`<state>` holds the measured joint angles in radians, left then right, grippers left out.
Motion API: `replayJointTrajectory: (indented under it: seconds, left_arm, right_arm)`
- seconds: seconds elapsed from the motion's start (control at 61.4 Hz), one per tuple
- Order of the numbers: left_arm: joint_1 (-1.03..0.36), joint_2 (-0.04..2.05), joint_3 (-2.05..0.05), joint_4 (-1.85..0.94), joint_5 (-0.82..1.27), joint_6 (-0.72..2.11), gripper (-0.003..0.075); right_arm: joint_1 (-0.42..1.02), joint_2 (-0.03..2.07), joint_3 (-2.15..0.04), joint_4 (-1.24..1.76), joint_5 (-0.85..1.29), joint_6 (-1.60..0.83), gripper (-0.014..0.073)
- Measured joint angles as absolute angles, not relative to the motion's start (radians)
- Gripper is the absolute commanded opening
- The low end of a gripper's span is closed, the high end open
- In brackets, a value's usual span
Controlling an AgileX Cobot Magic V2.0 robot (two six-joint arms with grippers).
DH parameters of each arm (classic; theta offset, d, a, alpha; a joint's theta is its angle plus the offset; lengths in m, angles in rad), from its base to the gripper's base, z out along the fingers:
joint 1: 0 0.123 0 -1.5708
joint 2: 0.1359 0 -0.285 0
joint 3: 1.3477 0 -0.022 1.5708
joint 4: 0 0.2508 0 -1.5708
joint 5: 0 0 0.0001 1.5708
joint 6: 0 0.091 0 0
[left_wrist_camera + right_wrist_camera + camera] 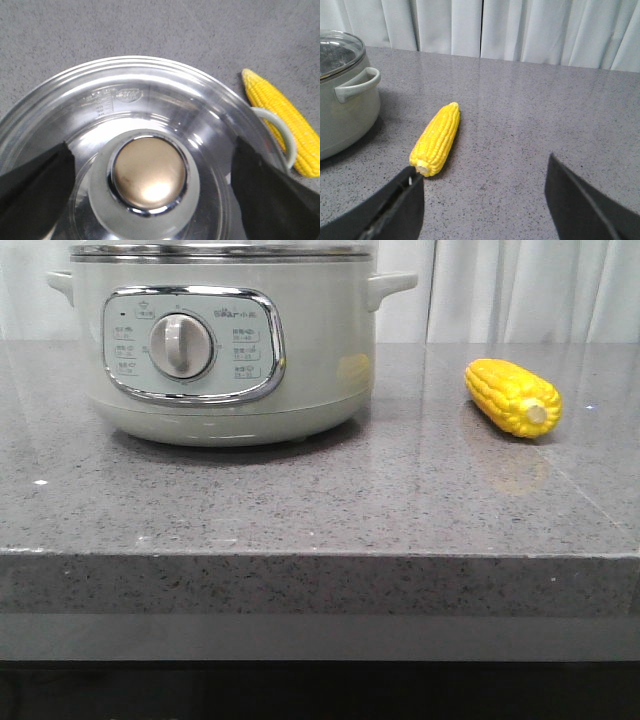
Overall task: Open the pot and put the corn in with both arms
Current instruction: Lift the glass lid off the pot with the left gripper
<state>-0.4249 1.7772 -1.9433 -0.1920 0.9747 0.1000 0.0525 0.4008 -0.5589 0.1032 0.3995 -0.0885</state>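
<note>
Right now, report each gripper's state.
Left gripper: open, straddling the lid knob, holding nothing.
Right gripper: open, empty, near the corn.

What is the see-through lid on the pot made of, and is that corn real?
The lid looks like clear glass: you can see through it and it shines. Its knob looks like brushed, gold-toned metal with a chrome ring. The corn is probably plastic: its kernels are very even, glossy and bright yellow, though the pictures cannot prove it.

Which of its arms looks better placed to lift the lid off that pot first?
Probably the left. Its pincer hangs open straight above the lid knob of the pot, fingers either side. The right pincer faces the corn.
</note>
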Motion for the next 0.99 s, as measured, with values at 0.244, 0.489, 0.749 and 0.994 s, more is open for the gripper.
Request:
replayJointTrajectory:
  seconds: [0.244, 0.489, 0.749, 0.994]
  left_arm:
    - [-0.425, 1.803, -1.943, -0.192, 0.975, 0.1, 0.0605]
    - [-0.425, 1.817, -1.943, -0.19, 0.977, 0.1, 0.0395]
    - [-0.425, 1.817, -1.943, -0.192, 0.977, 0.1, 0.0364]
    - [-0.425, 1.817, -1.944, -0.188, 0.977, 0.1, 0.0364]
  right_arm:
    - [0.052, 0.401, -0.559, 0.103, 0.4, -0.089, 0.0528]
    - [0.052, 0.401, -0.559, 0.103, 0.4, -0.089, 0.0528]
    - [0.052, 0.401, -0.559, 0.103, 0.402, -0.089, 0.0528]
    - [0.052, 0.401, -0.559, 0.103, 0.402, -0.089, 0.0528]
